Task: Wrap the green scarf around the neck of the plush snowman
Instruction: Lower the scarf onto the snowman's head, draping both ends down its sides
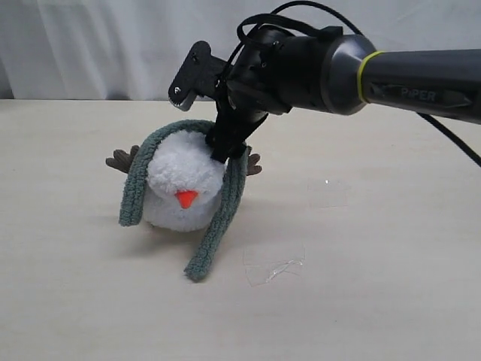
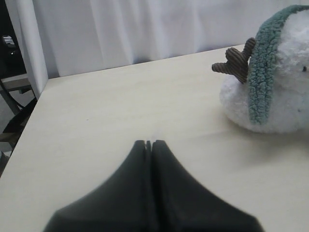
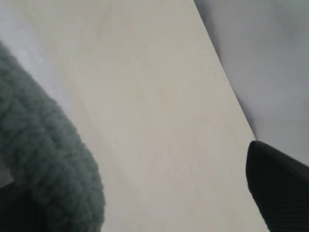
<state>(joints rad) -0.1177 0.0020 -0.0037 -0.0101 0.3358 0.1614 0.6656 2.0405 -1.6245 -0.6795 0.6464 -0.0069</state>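
As it gapes, right tool (image 1: 228,147) points down at green scarf (image 1: 138,180).

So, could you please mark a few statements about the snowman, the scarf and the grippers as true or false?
1. The green scarf lies over the top of the plush snowman, one end hanging down each side. True.
2. The left gripper is open. False: its jaws are shut together, holding nothing.
3. The snowman's nose is orange. True.
4. The scarf's ends are knotted under the nose. False: they hang apart, the longer one reaching the table.
5. The right gripper pinches the nose. False: it is up at the scarf on the snowman's top, jaws apart.
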